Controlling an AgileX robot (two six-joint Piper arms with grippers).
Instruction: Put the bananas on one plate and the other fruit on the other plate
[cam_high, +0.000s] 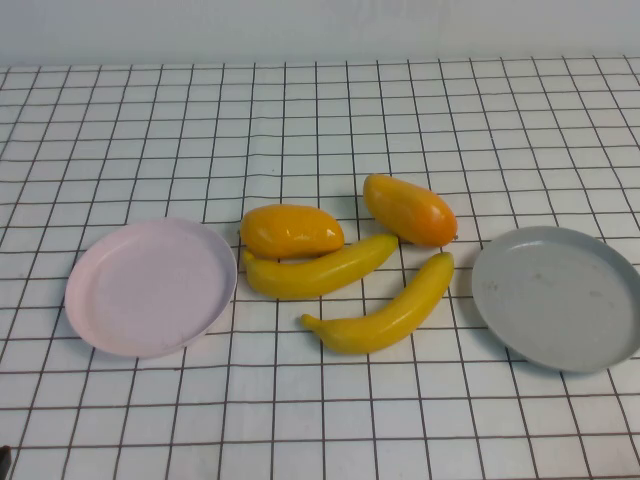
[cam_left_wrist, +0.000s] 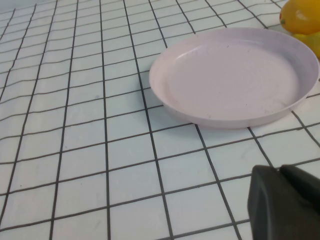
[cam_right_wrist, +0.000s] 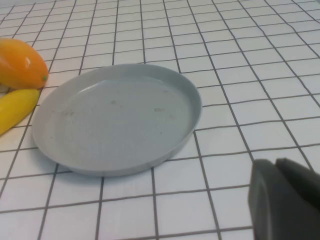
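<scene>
Two yellow bananas (cam_high: 320, 270) (cam_high: 385, 312) and two orange mango-like fruits (cam_high: 291, 231) (cam_high: 410, 210) lie together on the table between the plates. The empty pale pink plate (cam_high: 150, 288) is on the left and the empty grey plate (cam_high: 557, 297) on the right. Neither arm shows in the high view. My left gripper (cam_left_wrist: 279, 169) is shut and empty, low over the table on the near side of the pink plate (cam_left_wrist: 235, 75). My right gripper (cam_right_wrist: 275, 162) is shut and empty, near the grey plate (cam_right_wrist: 117, 117). One fruit (cam_right_wrist: 20, 62) and a banana tip (cam_right_wrist: 15, 110) show beside that plate.
The table is covered by a white cloth with a black grid (cam_high: 320, 120). A pale wall runs along the far edge. One orange fruit (cam_left_wrist: 300, 15) shows beyond the pink plate in the left wrist view.
</scene>
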